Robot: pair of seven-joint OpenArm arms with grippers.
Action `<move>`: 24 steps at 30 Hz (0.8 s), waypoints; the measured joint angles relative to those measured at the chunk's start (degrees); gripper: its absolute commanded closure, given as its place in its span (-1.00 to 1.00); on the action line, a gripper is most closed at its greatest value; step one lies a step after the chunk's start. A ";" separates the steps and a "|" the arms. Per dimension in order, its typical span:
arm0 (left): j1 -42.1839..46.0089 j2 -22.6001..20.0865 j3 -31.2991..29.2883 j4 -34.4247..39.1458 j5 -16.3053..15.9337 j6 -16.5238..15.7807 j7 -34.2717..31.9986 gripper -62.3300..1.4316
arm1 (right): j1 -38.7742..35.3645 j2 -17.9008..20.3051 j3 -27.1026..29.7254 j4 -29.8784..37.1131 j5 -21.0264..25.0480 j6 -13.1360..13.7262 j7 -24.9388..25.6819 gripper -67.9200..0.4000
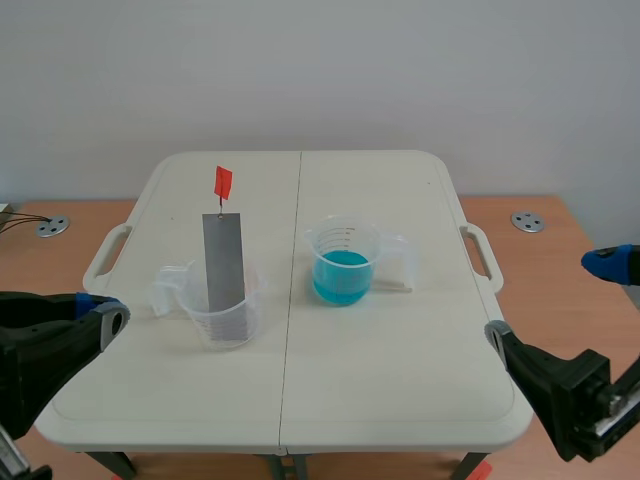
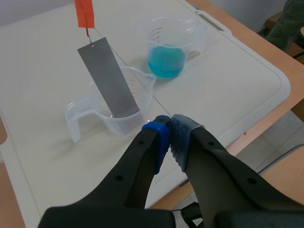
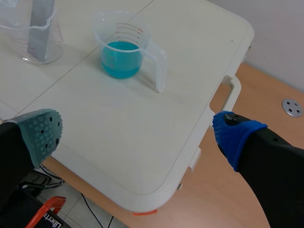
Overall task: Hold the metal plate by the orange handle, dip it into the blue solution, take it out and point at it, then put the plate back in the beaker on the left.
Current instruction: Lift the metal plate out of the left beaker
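There are two grippers, two clear beakers, one metal plate and one orange handle on one white folding table (image 1: pixel 400 370).

The left gripper (image 2: pixel 170 124) has its two fingers pressed together, pad against pad, and nothing is between them. It hangs over the left side of the table. Just ahead of it stands the empty beaker (image 2: pixel 142 90), with its grip turned to the side. The metal plate (image 2: pixel 108 78) stands inside this beaker, its lower end on the bottom, and it leans a little against the rim. The orange handle (image 2: pixel 84 12) is fixed to the upper end of the plate by a small hook, high above the beaker and well apart from the fingertips.

The right gripper (image 3: pixel 137 135) is spread wide, with one grey-green pad (image 3: pixel 42 133) and one blue pad (image 3: pixel 235 135), and it holds nothing. It is low at the right edge of the table. Ahead of it, nearer to the grey-green finger, stands the second beaker (image 3: pixel 121 35), which contains the blue solution (image 3: pixel 121 59). The two beakers stand apart from each other.

Two round metal discs (image 1: pixel 52 227) (image 1: pixel 527 221) lie on the wooden surface, one at each side of the table.
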 measured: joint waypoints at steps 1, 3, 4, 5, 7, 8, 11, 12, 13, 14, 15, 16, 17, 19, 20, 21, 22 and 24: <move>0.48 0.00 0.00 0.00 0.00 0.48 -0.13 0.92 | 0.00 0.00 0.00 0.00 0.00 0.00 0.00 -0.96; 2.08 0.00 0.00 0.00 0.96 1.42 -0.13 0.92 | 0.00 0.00 0.00 0.00 0.00 0.00 0.00 -0.96; 3.10 0.00 0.00 0.00 2.03 2.19 -0.13 0.92 | 0.00 0.00 0.00 0.00 0.00 0.00 0.00 -0.96; 4.28 0.00 0.00 0.00 3.23 2.71 -0.13 0.92 | 0.00 0.00 0.00 0.00 0.02 0.00 0.00 -0.96; 6.88 0.00 0.00 0.00 5.31 4.02 -0.11 0.92 | 0.00 0.00 0.00 0.00 0.07 0.00 0.00 -0.96; 8.28 0.00 0.00 0.00 6.27 4.42 -0.11 0.92 | 0.00 0.00 0.00 0.00 0.33 0.00 0.00 -0.96; 12.33 -0.02 0.00 0.00 8.26 5.18 -0.11 0.92 | 0.00 0.00 0.00 0.00 0.48 0.24 0.00 -0.96; 13.73 -0.02 0.00 0.00 8.48 5.66 -0.11 0.92 | 0.00 0.00 0.00 0.00 0.48 0.42 0.00 -0.96; 15.13 -0.04 0.00 0.00 8.63 6.08 -0.11 0.92 | 0.02 0.00 0.00 0.00 0.48 0.42 0.04 -0.96; 16.44 -0.13 0.00 0.00 8.87 6.29 -0.11 0.92 | 0.24 0.00 0.00 0.00 0.46 0.42 0.02 -0.96; 17.77 -0.17 0.00 -0.02 8.87 6.40 -0.11 0.92 | 0.72 0.00 0.00 0.00 0.46 0.44 -0.04 -0.96; 18.95 -0.17 0.00 -0.11 8.87 6.45 -0.11 0.92 | 1.25 0.00 0.00 0.00 0.46 0.42 -0.04 -0.96; 20.09 -0.17 0.00 -0.33 8.87 6.43 -0.13 0.92 | 1.95 0.00 0.00 0.00 0.46 0.46 -0.04 -0.96; 22.03 -0.17 0.00 -1.20 8.85 6.43 -0.11 0.92 | 3.28 0.00 0.00 0.00 1.09 1.31 -0.04 -0.96; 22.86 -0.17 0.00 -1.81 8.85 6.45 -0.13 0.92 | 3.98 0.00 0.00 0.00 1.64 1.60 -0.13 -0.96; 23.45 -0.17 0.00 -2.56 8.85 6.43 -0.13 0.92 | 4.66 0.00 -0.17 0.00 1.77 1.90 -0.35 -0.96; 23.96 -0.17 0.00 -3.37 8.85 6.43 -0.13 0.92 | 5.38 0.00 -0.50 0.00 1.77 1.92 -0.90 -0.96; 24.65 -0.17 0.00 -5.29 8.85 6.45 -0.13 0.92 | 6.93 0.00 -1.70 0.00 1.75 1.92 -2.49 -0.96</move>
